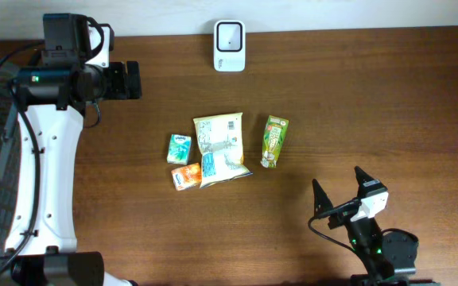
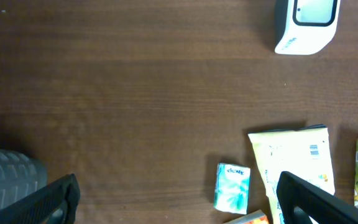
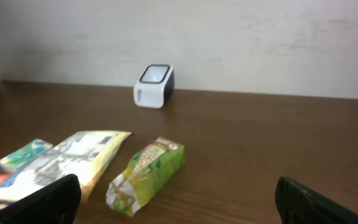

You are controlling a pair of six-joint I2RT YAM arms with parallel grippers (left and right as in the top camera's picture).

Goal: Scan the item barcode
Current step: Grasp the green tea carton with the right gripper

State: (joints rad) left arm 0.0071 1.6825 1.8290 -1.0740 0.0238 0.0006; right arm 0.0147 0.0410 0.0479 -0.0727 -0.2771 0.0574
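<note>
Overhead view: four items are lying at the middle of the desk (image 1: 388,103): a large packet (image 1: 219,148) touching an orange pack (image 1: 185,176), a teal pack (image 1: 179,148) just beside, and a green pouch (image 1: 274,141) apart. The scanner (image 1: 229,45) is standing at the far edge. The left gripper (image 1: 137,79) and right gripper (image 1: 338,179) are hanging wide open, holding nothing. Risk: the crowded packs are inviting a double pick, and a limp packet may sag, turning its barcode away from the scanner.

Soft even light spreading over the table (image 1: 388,103), shadows falling faint and short, wrist views blurring slightly, pale wall (image 3: 260,37) glowing at 12 o'clock.
</note>
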